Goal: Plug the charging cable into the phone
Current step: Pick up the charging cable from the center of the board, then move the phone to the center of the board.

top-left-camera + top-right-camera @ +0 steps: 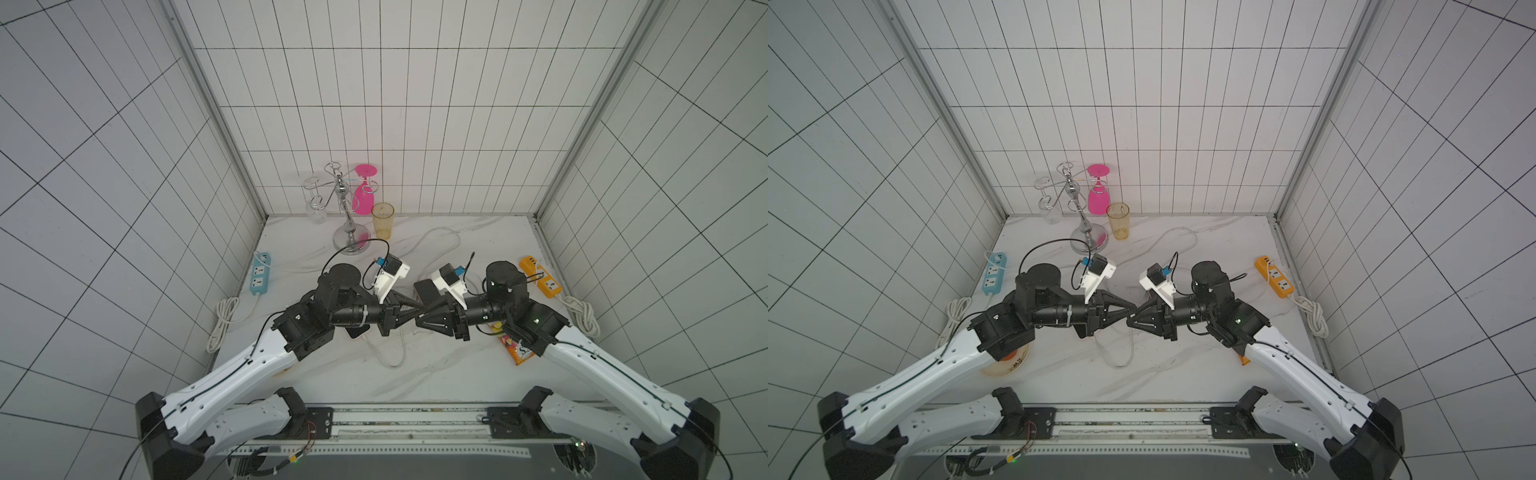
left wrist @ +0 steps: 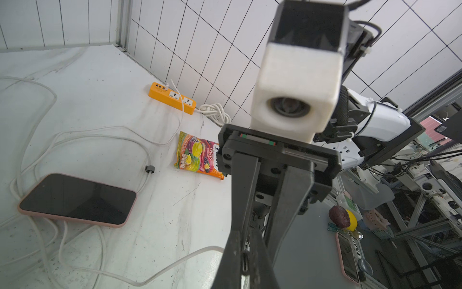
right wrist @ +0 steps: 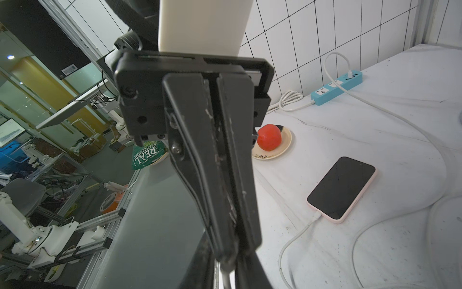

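In both top views, found the left tool (image 1: 417,309) and the right tool (image 1: 420,321) raised tip to tip over the middle of the table (image 1: 457,374), touching neither handset. Made out only a dark corner of the pink-cased phone (image 1: 358,332) under the left arm, and a second phone (image 1: 426,291) beside the right wrist camera.

In the left wrist view, faced the right tool head-on: jaws drawn near, a slim gap at the roots, nothing seen between (whether the tips met, could not tell). Saw the second phone (image 2: 77,200) lying flat among cable loops, its port not visible.

In the right wrist view, faced the left tool, jaws closed on a white charging cable. Beyond it, saw another charging cable (image 3: 297,235) seated in the end of the first phone (image 3: 341,190). Judged the plugging not finished; next, probably the right tool closes on the held cable and the left lets go.
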You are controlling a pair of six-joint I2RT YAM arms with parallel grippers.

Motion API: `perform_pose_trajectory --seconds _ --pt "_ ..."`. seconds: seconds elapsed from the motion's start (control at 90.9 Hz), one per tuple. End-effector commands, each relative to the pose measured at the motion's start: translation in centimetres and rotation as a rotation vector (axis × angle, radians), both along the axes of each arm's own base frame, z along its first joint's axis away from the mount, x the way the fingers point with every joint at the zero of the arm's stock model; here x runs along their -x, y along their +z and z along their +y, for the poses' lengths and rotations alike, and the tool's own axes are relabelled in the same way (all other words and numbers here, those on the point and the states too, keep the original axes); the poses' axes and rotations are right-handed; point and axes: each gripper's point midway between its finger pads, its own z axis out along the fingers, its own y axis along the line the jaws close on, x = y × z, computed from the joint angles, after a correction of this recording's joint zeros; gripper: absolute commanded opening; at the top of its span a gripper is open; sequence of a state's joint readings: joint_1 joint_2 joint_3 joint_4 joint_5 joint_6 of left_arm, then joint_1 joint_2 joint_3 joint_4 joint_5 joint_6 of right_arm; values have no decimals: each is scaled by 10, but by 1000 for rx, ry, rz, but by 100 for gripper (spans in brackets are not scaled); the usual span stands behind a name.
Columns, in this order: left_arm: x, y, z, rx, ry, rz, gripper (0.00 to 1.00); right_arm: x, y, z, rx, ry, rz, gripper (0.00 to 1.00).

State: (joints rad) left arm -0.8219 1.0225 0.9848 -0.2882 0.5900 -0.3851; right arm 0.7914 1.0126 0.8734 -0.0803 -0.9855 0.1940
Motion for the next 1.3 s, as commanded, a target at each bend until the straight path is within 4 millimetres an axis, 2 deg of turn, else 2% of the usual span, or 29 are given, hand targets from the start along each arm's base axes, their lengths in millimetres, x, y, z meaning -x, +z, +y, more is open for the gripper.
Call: perform_pose_trajectory --seconds 0.0,0.297,0.484,0.506,0.528,0.539,0.561,0.605,0.638,0.66,0.748,0.825,0.88,0.957,1.056,1.067,1.155,1.286 --pt "2 6 1 30 -15 -19 0 2 14 -1 -48 25 -6 16" --pt "4 2 5 39 -14 -9 0 -3 16 -3 -75 14 16 0" --pt "-3 3 12 43 37 0 0 -7 11 -3 -71 1 32 0" --pt "-8 3 14 41 68 3 10 -7 10 -3 -69 -1 34 0" --pt "-14 3 17 36 108 10 29 -7 9 -3 -67 -2 35 0" --pt "-17 2 19 29 130 20 29 -8 8 -3 -64 -4 37 0" --pt "-26 0 24 19 190 33 53 -9 7 -4 -59 -9 39 0" --pt "-42 -2 36 9 312 62 82 -12 2 -5 -42 -29 42 0" --pt "-55 -2 46 10 408 81 95 -15 -1 -6 -29 -46 43 0" --pt "-62 -1 53 15 463 92 98 -17 -4 -6 -21 -56 45 0" --pt "-89 -6 80 29 661 160 99 -29 -14 -11 14 -124 58 0" --pt "-112 -26 102 -25 810 272 99 -45 -25 -18 50 -215 70 0" --pt "-124 -42 106 -75 862 357 99 -62 -37 -26 95 -324 85 0" --pt "-136 -63 101 -172 890 427 99 -92 -58 -45 169 -505 122 0" --pt "-149 -94 85 -291 890 546 98 -130 -91 -87 309 -785 192 0" --pt "-150 -97 83 -301 891 559 99 -130 -91 -87 309 -785 192 0" --pt "-161 -127 64 -409 893 648 98 -151 -117 -129 416 -1002 276 0" --pt "-177 -166 37 -557 947 696 98 -157 -148 -171 508 -1196 386 0"
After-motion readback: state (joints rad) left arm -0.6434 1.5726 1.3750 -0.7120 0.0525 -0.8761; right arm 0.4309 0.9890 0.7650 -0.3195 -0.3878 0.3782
